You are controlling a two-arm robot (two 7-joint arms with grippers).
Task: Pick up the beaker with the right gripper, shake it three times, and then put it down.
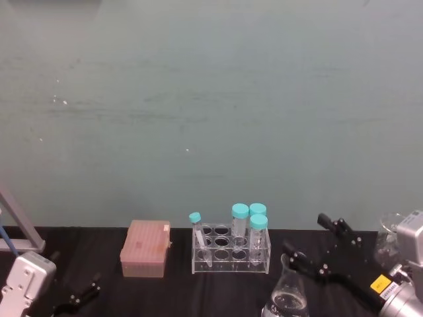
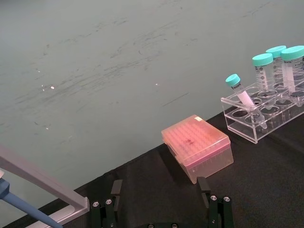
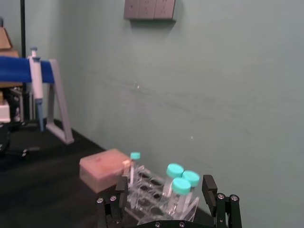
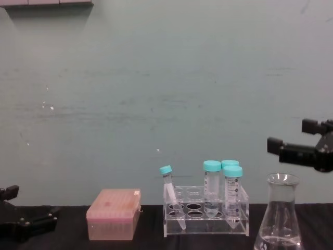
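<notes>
Right tool [image 4: 287, 134] (spread) clear above beaker [image 4: 281, 219]

Tally by kind

4 teal-capped tubes [image 1: 240, 221], 3 of them wide and 1 slim and tilted, in 1 clear rack [image 1: 228, 262]; 1 pink pipette-tip box [image 1: 145, 248]; 1 conical flask [image 1: 289, 294], plus 1 more clear glass vessel [image 1: 388, 238] whose kind cannot be told; 1 blue pipette [image 3: 34, 80] on 1 grey stand [image 3: 59, 102]; 2 black grippers, the left gripper [image 2: 159, 190] and the right gripper [image 1: 305, 233].
</notes>
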